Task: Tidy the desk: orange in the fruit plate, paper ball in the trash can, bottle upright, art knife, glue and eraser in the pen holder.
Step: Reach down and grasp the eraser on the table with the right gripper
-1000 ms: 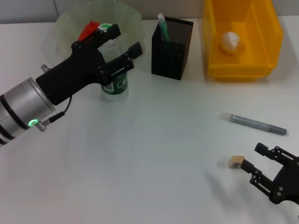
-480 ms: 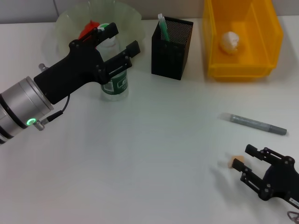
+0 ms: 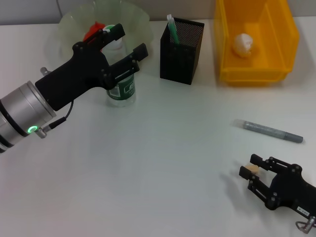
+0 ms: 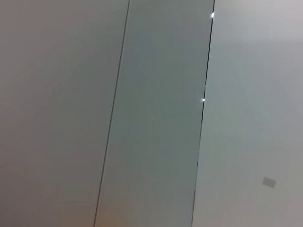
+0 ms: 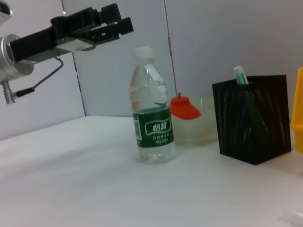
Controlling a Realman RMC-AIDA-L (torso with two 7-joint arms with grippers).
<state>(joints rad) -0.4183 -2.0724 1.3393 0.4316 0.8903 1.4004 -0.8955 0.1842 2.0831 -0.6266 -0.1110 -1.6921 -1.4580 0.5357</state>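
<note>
Fingers of the right gripper (image 3: 250, 170) stand apart with the eraser (image 3: 254, 168) lying between their tips on the table (image 3: 163, 163); nothing is clamped yet, and whether either pad touches the block cannot be told. Landmark for position is the pen holder (image 3: 181, 51). The eraser sits well apart from it, toward the robot and to the robot's right. A grey pen-like stick (image 3: 273, 131), possibly the glue or the art knife, lies between the eraser and the trash can (image 3: 256, 42), which stands just right of the holder with the paper ball (image 3: 242, 43) inside. The bottle (image 5: 152, 126) stands upright left of the holder, and the fruit plate (image 3: 138, 22) with the orange (image 3: 92, 33) in it lies beyond the bottle. The left gripper (image 3: 126, 42), fingers spread and empty, hangs above the bottle's cap. Risks, as judged: the eraser is small and low, so a close that lands off-centre may squirt it sideways or tip it flat under one pad. A grip at the very fingertips could let it slip during the long carry to the holder. The holder's mouth is narrow and already holds a green-capped item (image 3: 172, 29), so a release off-centre may bounce the block off the rim. The left arm sits near the bottle, and any drift downward could topple it.
</note>
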